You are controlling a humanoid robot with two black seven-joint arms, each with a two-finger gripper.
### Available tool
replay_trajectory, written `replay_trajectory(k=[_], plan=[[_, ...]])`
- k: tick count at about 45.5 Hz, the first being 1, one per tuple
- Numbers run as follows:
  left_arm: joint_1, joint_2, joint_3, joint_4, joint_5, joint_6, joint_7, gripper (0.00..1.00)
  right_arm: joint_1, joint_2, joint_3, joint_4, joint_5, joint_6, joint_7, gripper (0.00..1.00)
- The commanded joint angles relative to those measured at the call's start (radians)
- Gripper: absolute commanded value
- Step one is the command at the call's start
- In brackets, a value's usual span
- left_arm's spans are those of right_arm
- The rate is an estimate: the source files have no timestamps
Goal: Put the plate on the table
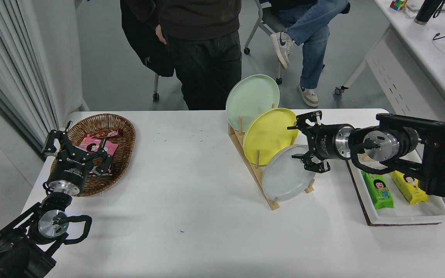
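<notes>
A wicker basket (124, 133) held snacks; green (251, 96) and yellow plates (269, 133) stood in a wooden rack (245, 160).

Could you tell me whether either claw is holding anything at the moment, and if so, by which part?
Nothing is held. The right claw is open beside the grey plate's upper right rim; the left claw is open over the basket.

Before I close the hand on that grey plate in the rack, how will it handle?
The grey plate looks rigid and glossy, so probably slippery on its thin rim. It stands on edge between the wooden rack pegs, so it may roll or tip once lifted. The right hand is open at its upper edge.
</notes>
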Motion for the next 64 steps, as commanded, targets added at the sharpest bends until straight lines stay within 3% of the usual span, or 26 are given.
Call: replay_trajectory(k=[1,17,64], plan=[[0.000,0.000,0.000,0.000,0.000,0.000,0.000,0.98,0.005,-0.001,0.001,0.002,0.004,0.001,-0.050,0.64],[0.000,0.000,0.000,0.000,0.000,0.000,0.000,0.98,-0.004,-0.006,0.067,0.004,0.007,0.023,-0.150,0.53],[0.000,0.000,0.000,0.000,0.000,0.000,0.000,0.98,-0.001,0.000,0.084,-0.053,0.007,0.021,-0.161,0.42]])
